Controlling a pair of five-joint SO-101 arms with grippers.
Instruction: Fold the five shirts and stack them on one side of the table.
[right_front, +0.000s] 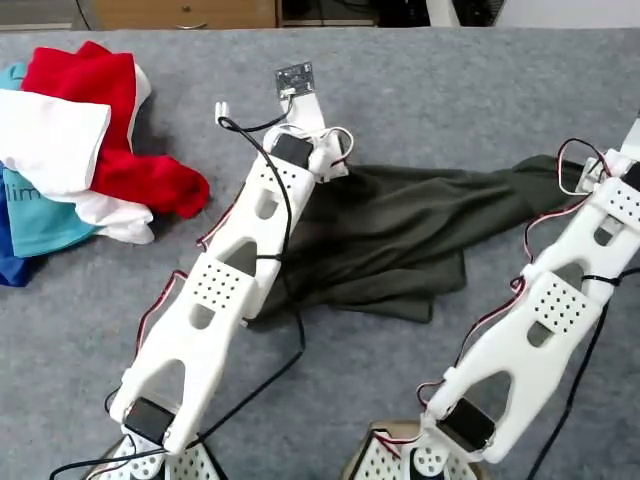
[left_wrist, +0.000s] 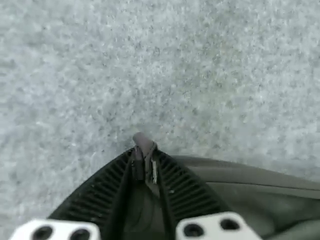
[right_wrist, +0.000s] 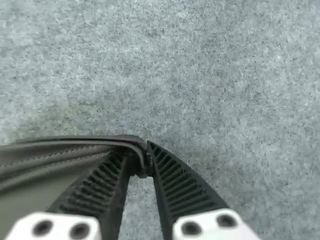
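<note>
A dark green shirt (right_front: 400, 230) lies crumpled and stretched across the middle of the grey table (right_front: 450, 90). My left gripper (right_front: 328, 165) sits at its left end, shut on a pinched fold of the green shirt (left_wrist: 240, 185). My right gripper (right_front: 590, 175) is at the shirt's far right tip, shut on the edge of the green shirt (right_wrist: 40, 165). A heap at the far left holds a red shirt (right_front: 100, 110), a white shirt (right_front: 50, 140), a teal shirt (right_front: 40, 215) and a blue shirt (right_front: 8, 262).
Bare grey felt (right_front: 380, 400) lies in front of the green shirt between the two arm bases. Wooden furniture (right_front: 180, 12) stands beyond the table's far edge. A black cable (right_front: 290, 350) trails from the left arm over the shirt's near left corner.
</note>
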